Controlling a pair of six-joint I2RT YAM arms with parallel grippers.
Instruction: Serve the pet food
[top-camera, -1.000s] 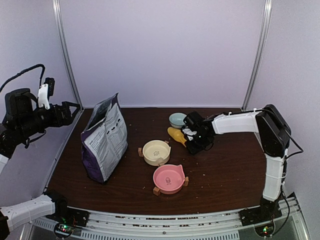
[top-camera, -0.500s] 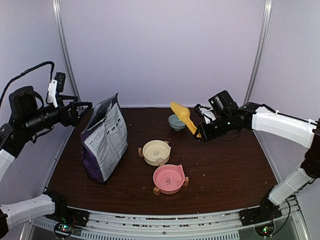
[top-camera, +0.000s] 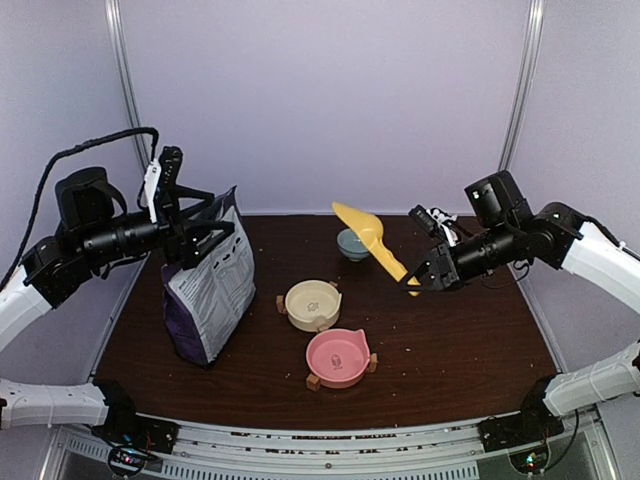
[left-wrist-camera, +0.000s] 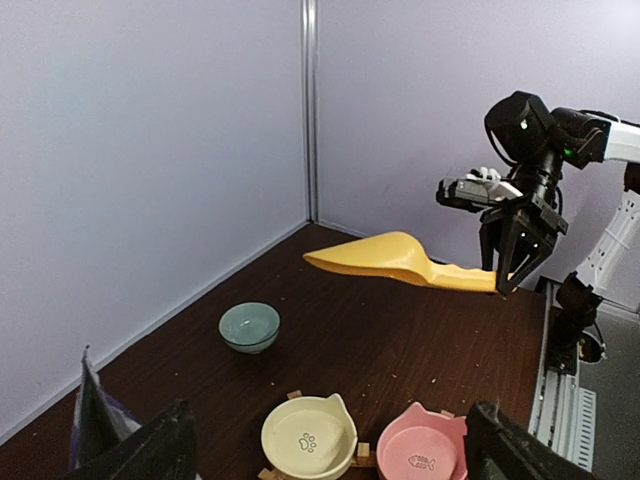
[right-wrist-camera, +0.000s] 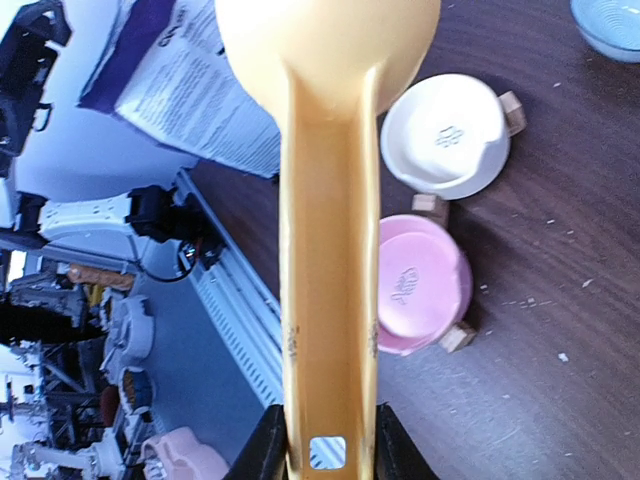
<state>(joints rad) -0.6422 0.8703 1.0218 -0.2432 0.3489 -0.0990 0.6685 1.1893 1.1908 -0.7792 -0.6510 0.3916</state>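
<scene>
The right pincer (top-camera: 420, 283) grips the yellow scoop (top-camera: 366, 232) by its handle; the left pincer (top-camera: 212, 214) stands wide open beside the bag (top-camera: 208, 290).

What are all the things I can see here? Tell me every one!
bag: one, purple and white, standing on the table's left
cream bowl: one, on wooden blocks, middle of the table
pink bowl: one, on wooden blocks, nearer the arms
small bowl: one, pale blue-green, at the back
scoop: one, yellow, held in the air
table: one, dark brown
pet food: none in view
left gripper: one, black, open, by the bag's top
right gripper: one, black, shut on the scoop's handle
</scene>
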